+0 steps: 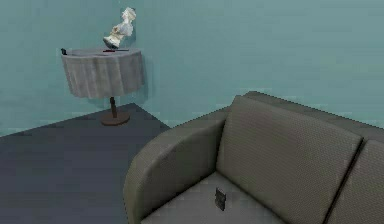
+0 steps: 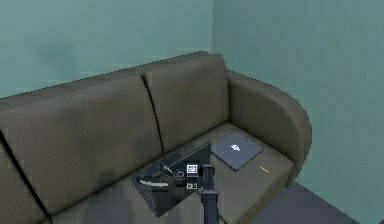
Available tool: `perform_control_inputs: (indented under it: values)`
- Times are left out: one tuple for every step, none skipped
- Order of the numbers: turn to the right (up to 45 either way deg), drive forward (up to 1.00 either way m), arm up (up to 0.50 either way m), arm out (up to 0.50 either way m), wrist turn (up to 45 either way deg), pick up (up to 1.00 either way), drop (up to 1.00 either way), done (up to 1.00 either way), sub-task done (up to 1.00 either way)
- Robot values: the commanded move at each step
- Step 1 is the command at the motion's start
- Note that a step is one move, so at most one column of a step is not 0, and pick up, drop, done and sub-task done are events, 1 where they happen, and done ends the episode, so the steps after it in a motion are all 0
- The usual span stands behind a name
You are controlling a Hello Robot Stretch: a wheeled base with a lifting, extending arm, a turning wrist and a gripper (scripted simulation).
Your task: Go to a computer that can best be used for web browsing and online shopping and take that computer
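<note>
A flat grey-blue closed laptop (image 2: 237, 152) lies on the seat of the olive-grey sofa (image 2: 90, 120), near its armrest at the arm side view's right. The dark arm (image 2: 210, 205) rises from the bottom edge, with white marker squares (image 2: 186, 172) at its end. Left of them is my gripper (image 2: 156, 183). A dark flat slab (image 2: 190, 158) lies on the seat cushion at and behind the gripper, so I cannot tell whether the gripper holds anything. The grey-blue laptop is a short way to the right of the gripper.
The sofa (image 1: 280, 150) fills the forward view's lower right, with a small dark object (image 1: 220, 197) on its seat. A round grey side table (image 1: 103, 72) stands in the teal corner, carrying a white statue (image 1: 122, 30). Dark floor (image 1: 60, 170) lies in front of it.
</note>
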Motion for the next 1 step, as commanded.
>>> perform_control_inputs:
  values:
    - [0.0, 0.00, 0.10, 0.00, 0.0, 0.00, 0.00, 0.00, 0.00]
